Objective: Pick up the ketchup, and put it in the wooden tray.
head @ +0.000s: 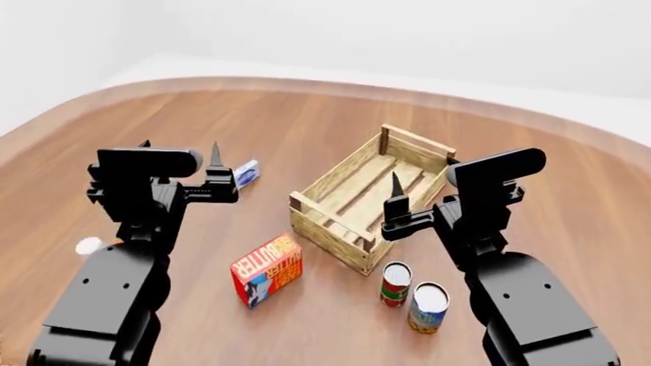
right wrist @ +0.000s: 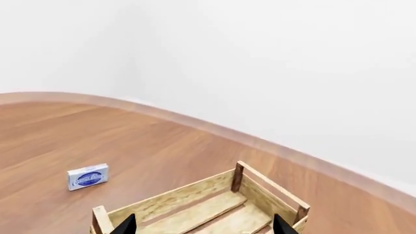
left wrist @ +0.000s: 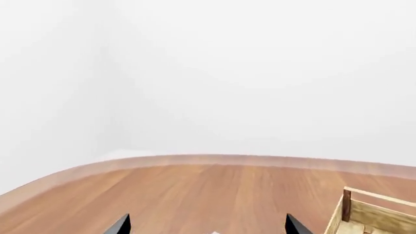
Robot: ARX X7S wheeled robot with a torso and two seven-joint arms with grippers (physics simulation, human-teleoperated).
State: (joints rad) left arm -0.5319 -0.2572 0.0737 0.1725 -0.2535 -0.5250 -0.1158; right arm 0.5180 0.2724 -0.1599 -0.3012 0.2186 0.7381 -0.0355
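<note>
Both my grippers, left (head: 216, 164) and right (head: 396, 191), hover spread and empty; white-capped orange-red ketchup bottle (head: 91, 245) lies behind left arm, light-wood slatted tray (head: 336, 183) ahead.

The head view looks forward and down from above both arms, taking in much of the wooden table (head: 305, 122), with the wooden tray (head: 367, 194) near centre, toward 12 o'clock. The left wrist view sits low and close over the table (left wrist: 195, 195), facing its far curved edge and the white wall, catching one tray (left wrist: 373, 214) corner. The right wrist view, set just above the tray (right wrist: 208, 204), faces the same far edge; all three views share the tray.
</note>
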